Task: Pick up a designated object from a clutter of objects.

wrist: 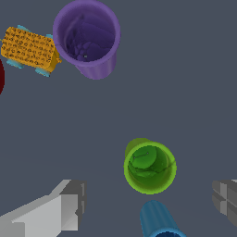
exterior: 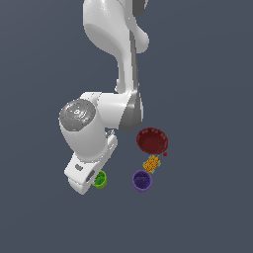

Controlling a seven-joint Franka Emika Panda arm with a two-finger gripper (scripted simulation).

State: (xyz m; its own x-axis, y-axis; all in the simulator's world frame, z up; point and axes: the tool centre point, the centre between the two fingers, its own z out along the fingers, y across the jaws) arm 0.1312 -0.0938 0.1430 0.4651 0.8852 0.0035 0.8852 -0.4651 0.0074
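The bright green cup (wrist: 149,166) stands upright on the grey floor; in the exterior view (exterior: 101,180) it peeks out beside my hand. My gripper (wrist: 148,201) is open and empty above it, with one finger (wrist: 69,203) on one side and the other finger (wrist: 227,196) far on the other side. The green cup lies between the fingers' line and the purple cup. The blue cup (wrist: 159,221) sits right next to the green cup, under the gripper, and is hidden in the exterior view. My hand (exterior: 83,174) hangs high over the floor.
The purple cup (wrist: 87,37) (exterior: 142,180) stands apart from the green one. The orange-yellow block with teal edges (wrist: 30,50) (exterior: 151,163) lies beside it. The dark red scalloped bowl (exterior: 152,141) sits behind them and shows only as a sliver in the wrist view (wrist: 1,76).
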